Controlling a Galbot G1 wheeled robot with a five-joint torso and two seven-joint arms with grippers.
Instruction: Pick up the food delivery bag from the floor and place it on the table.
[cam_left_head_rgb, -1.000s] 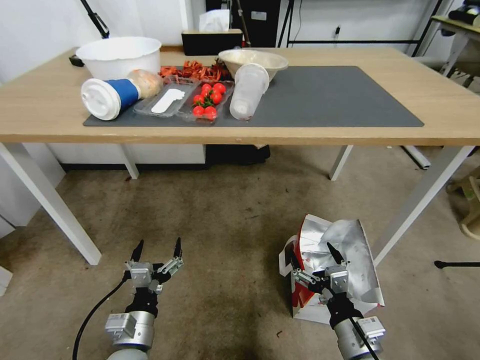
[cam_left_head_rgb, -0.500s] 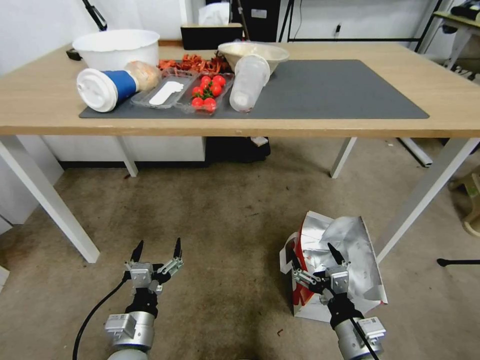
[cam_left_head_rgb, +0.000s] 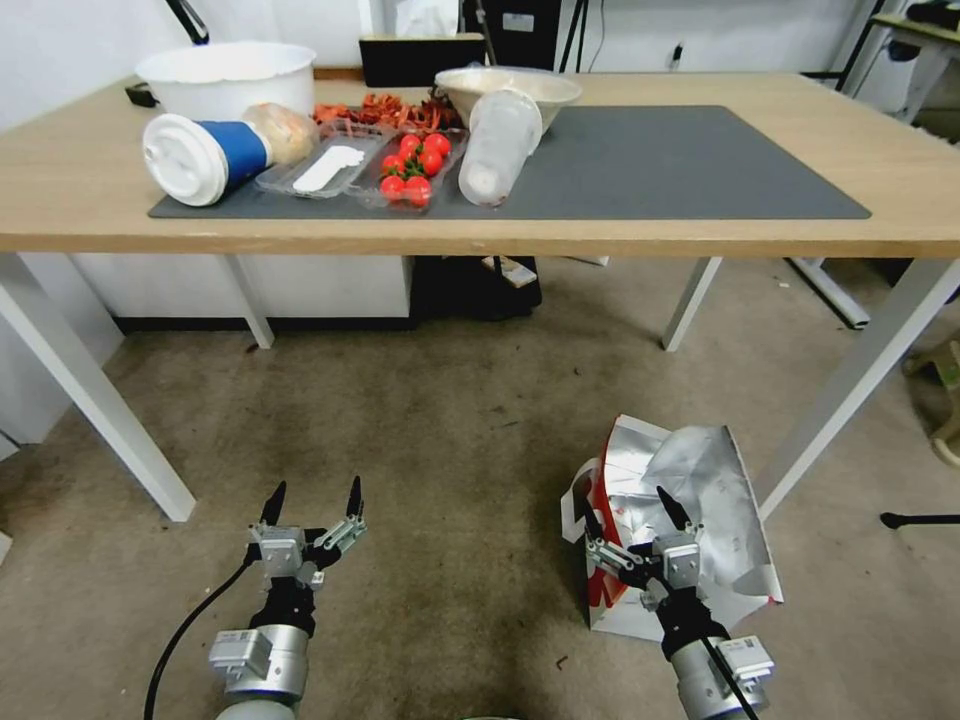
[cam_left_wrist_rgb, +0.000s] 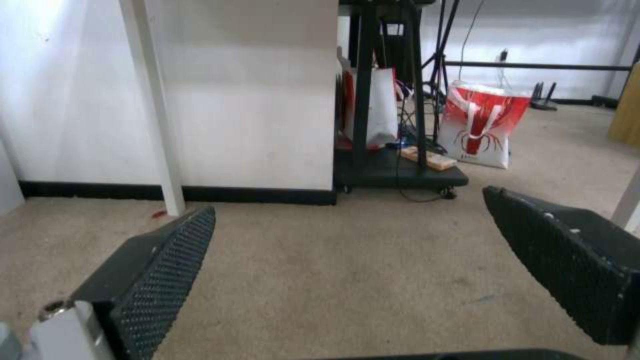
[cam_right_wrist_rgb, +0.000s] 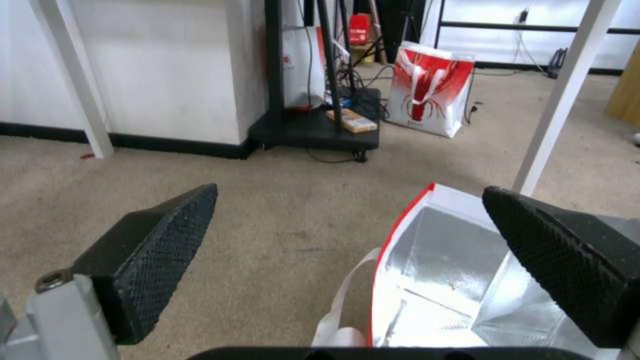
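Observation:
The food delivery bag (cam_left_head_rgb: 700, 470) stands open on the floor (cam_left_head_rgb: 450, 430) beside the table's right front leg, its silver foil lining facing up and a white strap handle (cam_left_head_rgb: 574, 500) on its left side. My right gripper (cam_left_head_rgb: 625, 512) hovers open just over the bag's near left rim; in the right wrist view the foil mouth (cam_right_wrist_rgb: 453, 270) lies below and between its fingers (cam_right_wrist_rgb: 167, 235). My left gripper (cam_left_head_rgb: 316, 490) is open over bare carpet, well left of the bag. The light-wood table (cam_left_head_rgb: 900, 180) with its dark grey mat (cam_left_head_rgb: 680, 170) stands ahead.
The mat's left half holds a white bowl (cam_left_head_rgb: 225, 75), a lying blue-banded cup (cam_left_head_rgb: 200, 155), a tray of tomatoes (cam_left_head_rgb: 410, 175), a clear cup (cam_left_head_rgb: 497, 145) and a second bowl (cam_left_head_rgb: 510, 85). White table legs (cam_left_head_rgb: 90, 390) flank the floor. Another red-and-white bag (cam_right_wrist_rgb: 430, 90) stands beyond the table.
The whole head view has shifted: the table now sits higher and nearer in the picture, so the camera moved. Both grippers keep their places relative to each other, but the bag has shifted slightly up and right in the picture.

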